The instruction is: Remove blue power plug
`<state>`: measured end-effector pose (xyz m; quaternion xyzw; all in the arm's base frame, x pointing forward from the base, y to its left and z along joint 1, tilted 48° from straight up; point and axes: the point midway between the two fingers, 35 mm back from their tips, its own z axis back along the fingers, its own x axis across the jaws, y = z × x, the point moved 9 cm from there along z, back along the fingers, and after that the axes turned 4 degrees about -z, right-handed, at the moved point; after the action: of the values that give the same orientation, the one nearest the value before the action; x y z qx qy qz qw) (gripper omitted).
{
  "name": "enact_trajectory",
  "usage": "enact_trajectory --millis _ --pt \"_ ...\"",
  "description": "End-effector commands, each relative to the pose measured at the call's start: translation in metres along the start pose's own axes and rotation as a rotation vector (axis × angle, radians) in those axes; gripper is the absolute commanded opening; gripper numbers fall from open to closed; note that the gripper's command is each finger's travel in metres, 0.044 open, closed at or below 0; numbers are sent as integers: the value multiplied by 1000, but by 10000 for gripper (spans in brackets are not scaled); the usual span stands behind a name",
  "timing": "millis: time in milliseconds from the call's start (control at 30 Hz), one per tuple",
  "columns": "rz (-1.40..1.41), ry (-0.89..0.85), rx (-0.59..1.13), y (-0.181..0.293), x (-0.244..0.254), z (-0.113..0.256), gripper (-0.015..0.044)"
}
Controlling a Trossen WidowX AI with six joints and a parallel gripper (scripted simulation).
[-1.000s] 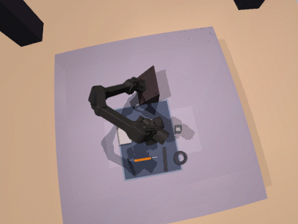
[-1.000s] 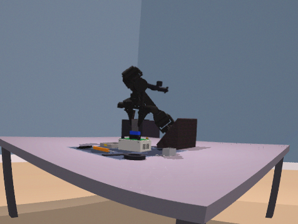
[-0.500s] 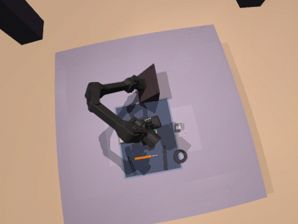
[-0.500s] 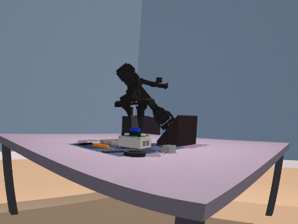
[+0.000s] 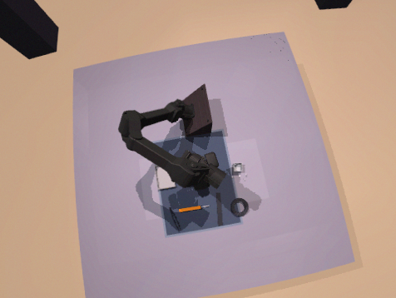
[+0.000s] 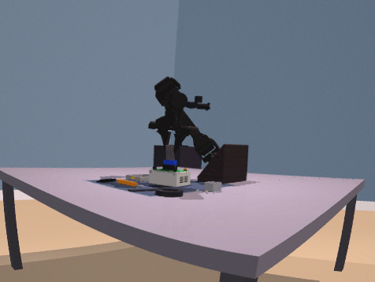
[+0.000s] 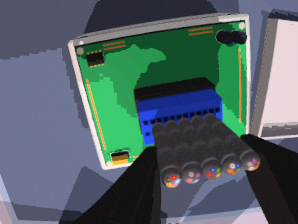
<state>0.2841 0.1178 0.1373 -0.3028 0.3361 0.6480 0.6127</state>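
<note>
The blue plug (image 6: pixel 170 161) (image 7: pixel 177 106) sits at the black socket (image 7: pixel 175 89) on the green circuit board (image 7: pixel 115 95) in its white case (image 6: pixel 169 179). How far it is seated cannot be told. A bundle of dark grey cables rises from the plug. My gripper (image 6: pixel 170 147) (image 7: pixel 198 149) is above the plug, one finger on each side, with the cables between them. Any contact is partly hidden by the cables. The pale grey tray (image 5: pixel 158 182) (image 7: pixel 262 75) lies beside the board, on the right in the wrist view. The arm hides board and plug in the top view.
A dark brown wedge block (image 5: pixel 200 110) (image 6: pixel 235 163) stands beside the blue mat (image 5: pixel 200 229). An orange screwdriver (image 5: pixel 190 209) (image 6: pixel 127 183), a dark strip (image 5: pixel 219 208), a black ring (image 5: pixel 234 207) (image 6: pixel 169 193) and a small grey block (image 5: pixel 238 168) (image 6: pixel 213 187) lie around the board.
</note>
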Motion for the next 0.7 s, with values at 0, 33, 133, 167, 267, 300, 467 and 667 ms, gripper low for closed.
enact_trajectory --millis 0,33,133,167,267,300,467,667 --pt "12 15 -28 3 7 14 0" --pt "12 -1 -26 3 5 14 0" --pt "13 -76 -21 1 -9 13 0" --pt "14 -105 -19 1 -14 13 0" --pt "15 -189 -12 0 -28 13 0" --pt "15 -210 -10 -1 -32 12 0" --pt "15 -237 -8 -1 -37 13 0" --pt "14 -107 -18 1 -15 17 0"
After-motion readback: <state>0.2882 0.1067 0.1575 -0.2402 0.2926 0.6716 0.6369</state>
